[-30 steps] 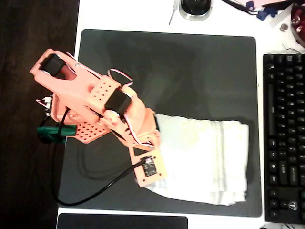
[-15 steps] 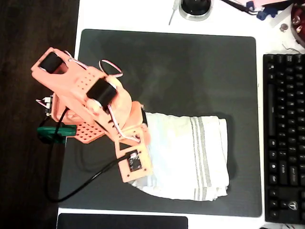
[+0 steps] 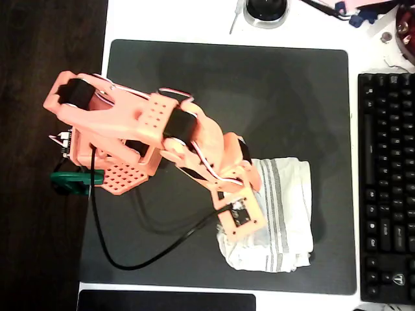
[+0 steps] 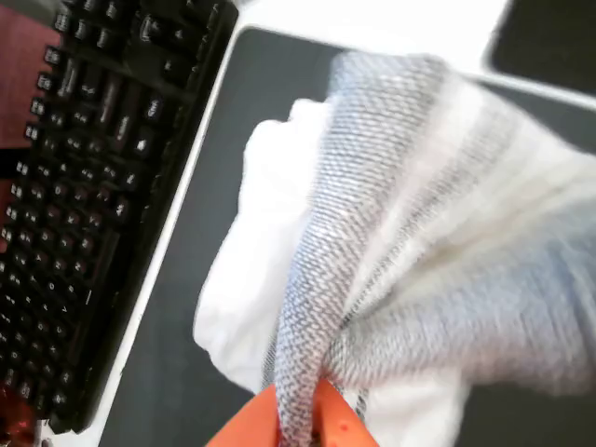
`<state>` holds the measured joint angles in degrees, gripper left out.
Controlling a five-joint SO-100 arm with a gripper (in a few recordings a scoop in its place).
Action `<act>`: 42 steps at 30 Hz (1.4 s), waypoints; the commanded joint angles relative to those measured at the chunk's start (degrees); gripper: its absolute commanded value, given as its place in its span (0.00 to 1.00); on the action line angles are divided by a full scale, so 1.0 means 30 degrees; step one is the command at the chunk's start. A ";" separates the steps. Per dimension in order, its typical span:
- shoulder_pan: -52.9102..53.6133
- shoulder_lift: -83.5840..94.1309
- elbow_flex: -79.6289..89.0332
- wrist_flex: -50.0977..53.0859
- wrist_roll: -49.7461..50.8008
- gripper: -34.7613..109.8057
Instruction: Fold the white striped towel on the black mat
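Since half a second ago the salmon-orange printed arm (image 3: 162, 139) has swung rightward across the overhead view, carrying the left edge of the cream-white thin cloth towel with narrow grey stripes (image 3: 282, 214) over its own right half, so the cloth now sits as a narrower, bunched stack. The towel lies on the lower right part of the large charcoal-black rectangular desk mat (image 3: 259, 97), its right side near the mat's right edge and its bottom near the mat's lower edge. Grey stripe bands run top to bottom on the upper layer. The wrist housing covers the towel's left portion in the overhead view. In the wrist view the gripper (image 4: 298, 419) shows as two orange fingertips at the bottom edge, pinched together on a raised fold of the towel (image 4: 372, 233); the woven cloth rises out of the pinch and fans upward, blurred on the right. White folded layers lie beneath it on the mat (image 4: 214, 168). A black keyboard (image 3: 386, 188) sits on the white table (image 3: 181, 19) just right of the mat in the overhead view, and at left in the wrist view (image 4: 84, 186). A green clamp (image 3: 68, 181) holds the arm's base.
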<state>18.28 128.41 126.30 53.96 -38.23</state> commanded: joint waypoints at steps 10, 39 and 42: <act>-0.0381 -0.5566 0.2725 -1.0254 -0.0088 0.24; 0.1641 -0.0146 0.4600 -1.2129 -0.3838 0.31; 0.1670 -0.1787 0.4277 -1.2861 -0.4014 0.28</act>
<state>22.68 124.80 141.24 16.17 -49.48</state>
